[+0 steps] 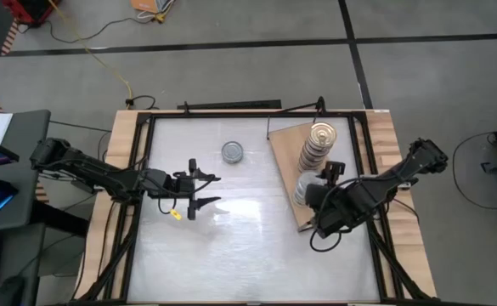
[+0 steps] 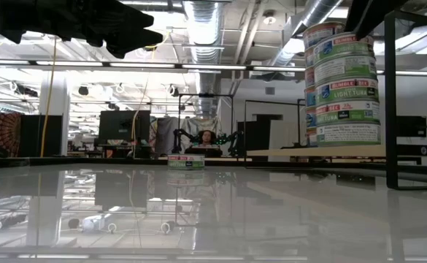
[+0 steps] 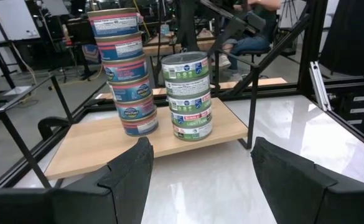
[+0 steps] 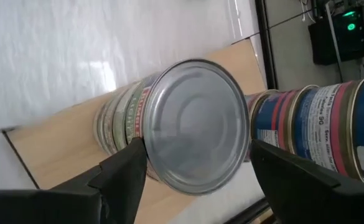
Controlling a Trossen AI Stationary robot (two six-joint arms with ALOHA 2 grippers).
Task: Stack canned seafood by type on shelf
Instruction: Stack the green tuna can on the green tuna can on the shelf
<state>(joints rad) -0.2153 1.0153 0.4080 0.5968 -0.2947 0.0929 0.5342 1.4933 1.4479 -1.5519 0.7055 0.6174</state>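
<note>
While the white desk [image 1: 248, 246] fills only the middle of the high view, the light-brown wooden shelf [image 1: 287, 170] lies angled on its right part, near the right rim. On the shelf stand two stacks of canned seafood, close beside each other but not seen to touch: the taller stack [image 3: 124, 74], with blue and pink labels and a gold lid on top, and the shorter stack [image 3: 188, 96], with green and white labels and a silver-grey lid. A single tin [image 1: 233, 152] sits apart on the bare desk, left of the shelf. The right gripper [image 4: 197, 163] hangs directly over the shorter stack, its jaws apart on either side of the top tin's lid and gripping nothing. The left gripper [image 1: 204, 191] hovers over the desk's middle-left, near the single tin, jaws apart and empty.
</note>
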